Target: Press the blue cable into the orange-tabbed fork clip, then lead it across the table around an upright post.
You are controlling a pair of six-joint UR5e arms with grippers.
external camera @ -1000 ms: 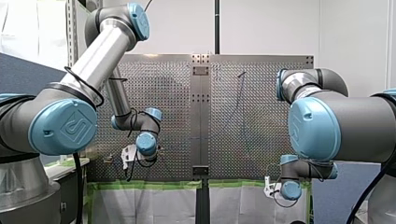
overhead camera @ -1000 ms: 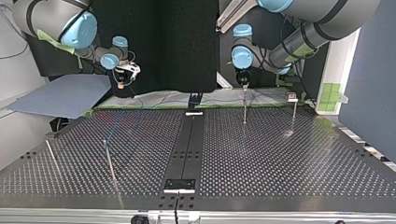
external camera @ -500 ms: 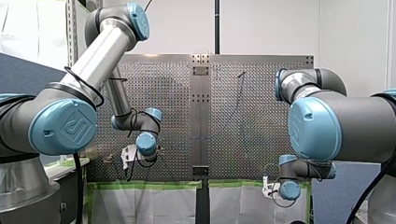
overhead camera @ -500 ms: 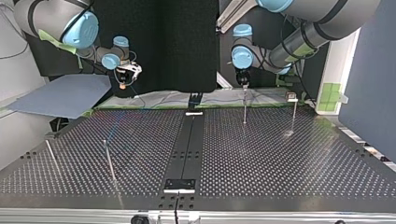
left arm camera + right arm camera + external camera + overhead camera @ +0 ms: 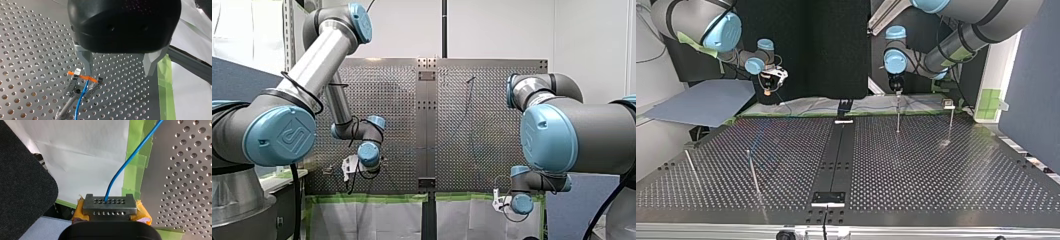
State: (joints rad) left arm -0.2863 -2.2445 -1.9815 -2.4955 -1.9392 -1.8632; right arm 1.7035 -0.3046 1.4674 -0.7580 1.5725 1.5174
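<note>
In the left wrist view the orange-tabbed fork clip stands on a small metal stand, with the blue cable lying in its fork. My left gripper hangs open just above it, one metal finger right by the orange tab. My right gripper, with yellow pads, is shut on the blue cable off the table's near edge. In the top view my left gripper is over a thin stand, and my right gripper hovers beyond the far edge.
Upright posts stand on the perforated table: one with a small fitting on top at the top view's right, two leaning ones at its left. Green tape and white sheeting border the table's edge.
My right gripper has shifted slightly along the table's edge with the cable. My left gripper has stayed open over the clip.
</note>
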